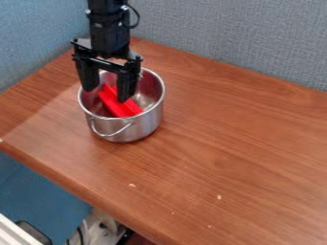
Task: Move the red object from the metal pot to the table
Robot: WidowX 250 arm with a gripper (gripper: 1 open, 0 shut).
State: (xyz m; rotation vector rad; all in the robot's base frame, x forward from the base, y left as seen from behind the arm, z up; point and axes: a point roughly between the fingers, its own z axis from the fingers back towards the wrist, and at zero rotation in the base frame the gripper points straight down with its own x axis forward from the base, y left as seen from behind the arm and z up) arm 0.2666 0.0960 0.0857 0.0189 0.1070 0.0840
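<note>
The metal pot (125, 122) stands on the table (217, 144) toward the back left. Inside it lies the red object (119, 103), slanting from upper left to lower right. My gripper (107, 87) points straight down over the pot's left half, open, with its two black fingers (82, 81) astride the upper end of the red object and their tips at about rim height or just inside. I cannot tell whether the fingers touch the red object. Part of the red piece is hidden behind the fingers.
A blue-grey wall (243, 38) rises right behind the table. The table's front edge (76, 187) drops off to the floor at lower left. Bare wood stretches right of and in front of the pot.
</note>
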